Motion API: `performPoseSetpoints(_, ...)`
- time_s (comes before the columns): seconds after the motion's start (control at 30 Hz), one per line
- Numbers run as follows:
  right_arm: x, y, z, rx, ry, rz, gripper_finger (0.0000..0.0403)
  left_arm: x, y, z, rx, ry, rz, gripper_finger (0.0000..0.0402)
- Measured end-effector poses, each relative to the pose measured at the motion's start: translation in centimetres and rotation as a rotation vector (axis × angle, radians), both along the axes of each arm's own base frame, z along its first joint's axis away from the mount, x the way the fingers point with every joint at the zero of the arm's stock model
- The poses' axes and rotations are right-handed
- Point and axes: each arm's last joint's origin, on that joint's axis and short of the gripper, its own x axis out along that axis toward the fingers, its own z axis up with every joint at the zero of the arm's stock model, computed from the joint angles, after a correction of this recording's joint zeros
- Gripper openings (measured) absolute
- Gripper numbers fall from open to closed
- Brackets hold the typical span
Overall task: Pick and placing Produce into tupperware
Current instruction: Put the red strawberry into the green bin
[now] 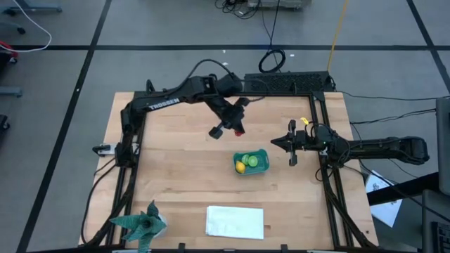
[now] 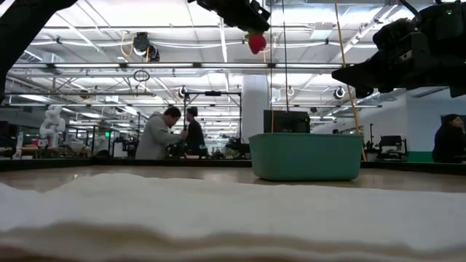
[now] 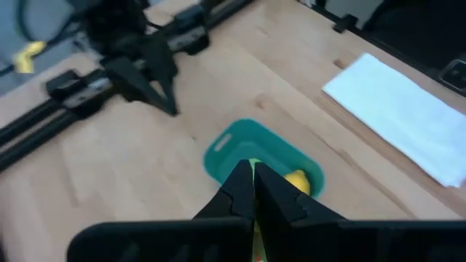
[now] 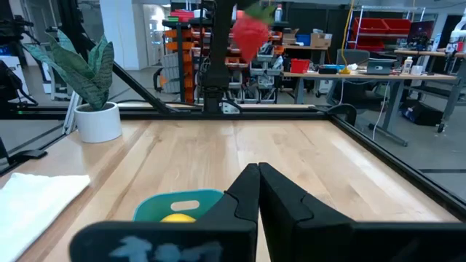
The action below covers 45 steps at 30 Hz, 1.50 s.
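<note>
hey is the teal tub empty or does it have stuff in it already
Not empty. The overhead view shows the teal tub holding a yellow piece and two green pieces.

Overhead, table-level, wrists — all share tub (image 1: 251, 161)

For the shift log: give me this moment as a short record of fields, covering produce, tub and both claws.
tub: teal tupperware, mid-table
in tub: yellow piece and two green pieces
red piece: held in the air by the left claw, above and just behind the tub
left claw: shut on the red piece
right claw: shut, empty, right of the tub
other items: white sheet at the front edge; green potted plant at front left
</note>
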Motion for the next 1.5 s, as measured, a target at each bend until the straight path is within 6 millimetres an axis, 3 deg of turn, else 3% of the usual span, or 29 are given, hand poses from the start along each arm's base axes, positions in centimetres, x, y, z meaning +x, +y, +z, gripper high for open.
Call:
performPoseSetpoints(0.2, 0.0, 0.0, -0.1, 0.001, 0.006, 0.0, 0.0, -1.9, 1.2, 1.2, -0.018, 0.033, 0.05, 0.0)
performPoseSetpoints(0.53, 0.0, 0.0, 0.0, 0.0, 0.002, 0.0, 0.0, -4.0, 2.2, 0.8, -0.126, 0.003, 0.046, 0.0)
performPoseSetpoints(0.93, 0.0, 0.0, 0.1, 0.005, -0.008, 0.0, 0.0, -3.6, -1.0, -3.5, -0.134, -0.059, 0.152, 0.0)
performPoseSetpoints(1.3, 0.0, 0.0, 0.1, 0.006, -0.008, 0.0, 0.0, -1.7, -4.5, -2.9, -0.236, -0.119, 0.211, 0.0)
performPoseSetpoints(1.5, 0.0, 0.0, 0.1, 0.006, -0.009, 0.0, 0.0, -0.9, -5.2, -2.8, -0.248, -0.161, 0.252, 0.0)
